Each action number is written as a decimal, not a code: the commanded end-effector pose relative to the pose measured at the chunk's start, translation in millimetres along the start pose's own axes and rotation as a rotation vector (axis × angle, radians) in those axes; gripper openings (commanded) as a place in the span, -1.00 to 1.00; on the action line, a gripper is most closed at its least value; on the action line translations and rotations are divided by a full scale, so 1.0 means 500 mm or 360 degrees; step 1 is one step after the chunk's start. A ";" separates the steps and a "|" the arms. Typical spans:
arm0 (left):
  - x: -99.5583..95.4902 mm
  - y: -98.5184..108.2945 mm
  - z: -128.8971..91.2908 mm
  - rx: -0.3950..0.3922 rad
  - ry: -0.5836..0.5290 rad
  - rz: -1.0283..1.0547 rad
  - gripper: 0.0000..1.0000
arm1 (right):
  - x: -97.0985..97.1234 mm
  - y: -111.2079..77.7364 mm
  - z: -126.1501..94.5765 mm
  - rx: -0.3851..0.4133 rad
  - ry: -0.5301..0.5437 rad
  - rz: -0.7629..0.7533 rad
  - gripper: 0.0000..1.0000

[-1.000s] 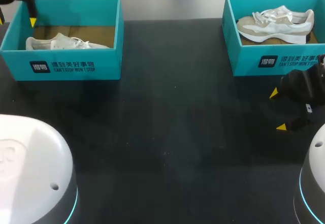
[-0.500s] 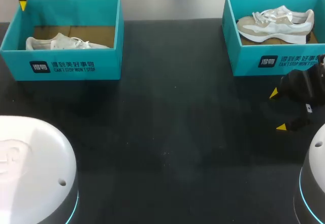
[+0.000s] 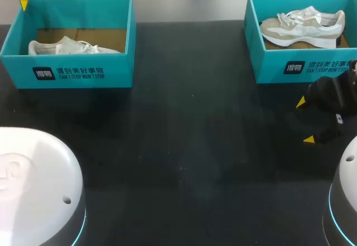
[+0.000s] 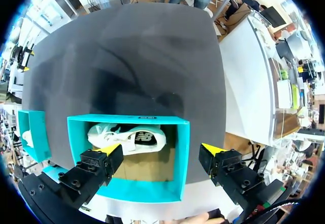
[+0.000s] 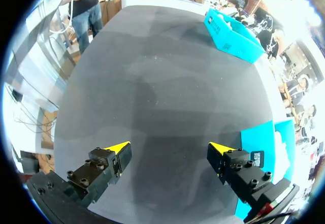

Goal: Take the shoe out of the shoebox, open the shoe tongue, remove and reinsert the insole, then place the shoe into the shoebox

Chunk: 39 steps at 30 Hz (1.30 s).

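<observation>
Along the bench's (image 3: 184, 145) far left edge, the left hand (image 4: 161, 149) hung over the back left corner of the left shoebox (image 3: 67, 73). Its fingers were spread wide and held nothing. In the wrist view one yellow tip sat over the box's inside and the other lay out past a side wall.

The left shoebox was teal and open-topped, at the back left of the bench. A white shoe (image 3: 67, 47) lay inside on the brown cardboard floor, close against the front wall, untouched by the hand.

The middle of the bench was dark and bare.

The right shoebox (image 3: 301, 67), also teal, sat at the back right, well apart from the first. A beige-and-white shoe (image 3: 304, 25) lay in it, toe toward the left and laces showing.

The right hand (image 3: 304, 121) hung well above the bench just in front of that box, near the bench's right edge. Its fingers were apart with nothing between them, and only bare bench showed beneath. It was close to the box's front wall; contact could not be judged.
</observation>
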State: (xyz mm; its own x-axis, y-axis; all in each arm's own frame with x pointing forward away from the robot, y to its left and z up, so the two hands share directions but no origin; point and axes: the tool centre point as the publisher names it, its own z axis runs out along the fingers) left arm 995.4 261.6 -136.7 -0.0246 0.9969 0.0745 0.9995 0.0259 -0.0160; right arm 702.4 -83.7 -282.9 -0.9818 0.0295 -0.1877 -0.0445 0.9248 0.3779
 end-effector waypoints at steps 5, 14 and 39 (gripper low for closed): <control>0.001 0.001 -0.001 0.0001 0.0003 0.0002 1.00 | -0.120 -0.058 -0.003 0.0206 -0.0049 0.0486 1.00; 0.001 0.001 -0.001 0.0001 0.0003 0.0002 1.00 | -0.271 -0.068 -0.053 0.0469 -0.0192 0.0786 1.00; 0.001 0.001 -0.001 0.0001 0.0003 0.0002 1.00 | -0.415 -0.119 -0.096 0.0572 -0.0234 0.1069 1.00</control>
State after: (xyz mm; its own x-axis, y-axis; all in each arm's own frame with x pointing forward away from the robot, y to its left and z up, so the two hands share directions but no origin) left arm 995.8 261.9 -137.2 -0.0247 0.9969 0.0746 0.9995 0.0260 -0.0161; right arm 867.9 -151.4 -227.2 -0.7686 0.6103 -0.1918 0.5869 0.7920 0.1682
